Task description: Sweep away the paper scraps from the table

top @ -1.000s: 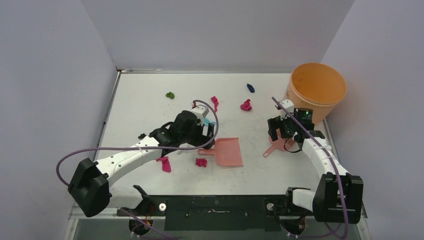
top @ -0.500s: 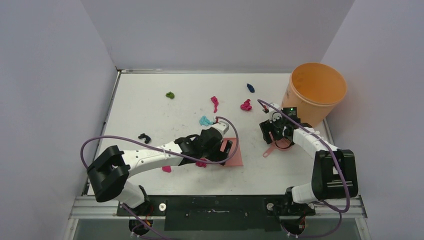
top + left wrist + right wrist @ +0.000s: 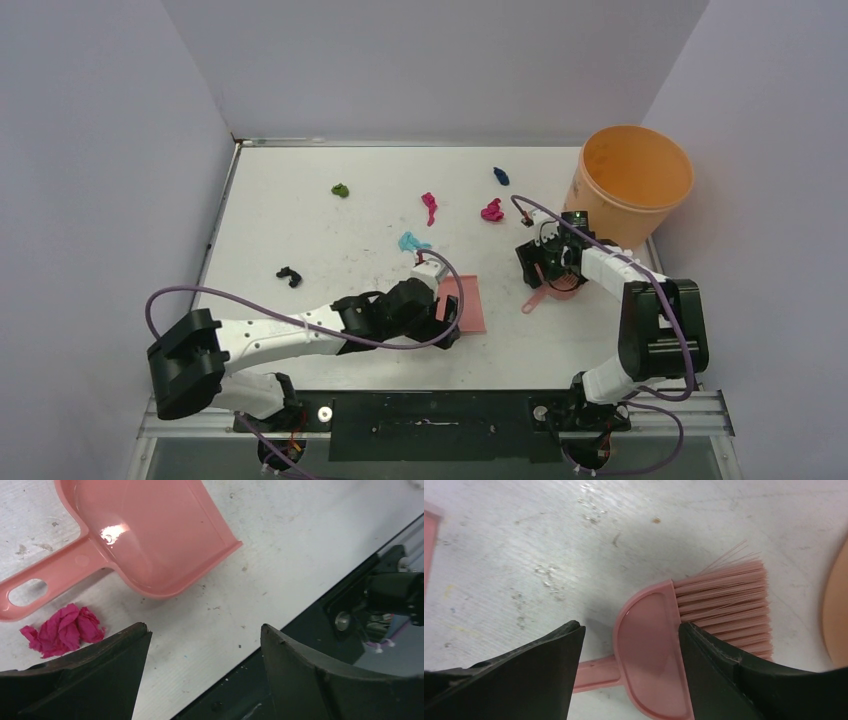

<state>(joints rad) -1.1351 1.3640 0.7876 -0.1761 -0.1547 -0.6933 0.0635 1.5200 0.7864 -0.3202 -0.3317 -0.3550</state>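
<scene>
Crumpled paper scraps (image 3: 492, 210), magenta, cyan, green, dark blue, scattered apart across the scuffed white table (image 3: 300, 220)

A lab test booth: blank walls (image 3: 100, 150) enclose a scuffed white table (image 3: 290, 205).

Boxed in left, far and right by plain pale lilac-grey walls (image 3: 430, 70), softly and evenly lit, with a black rail (image 3: 430, 425) along the near edge.

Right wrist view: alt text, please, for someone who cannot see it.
The right gripper, jaws open, straddles a pink hand brush lying flat on the scuffed white table, bristles pointing right. An orange bucket edge shows at far right.
</scene>
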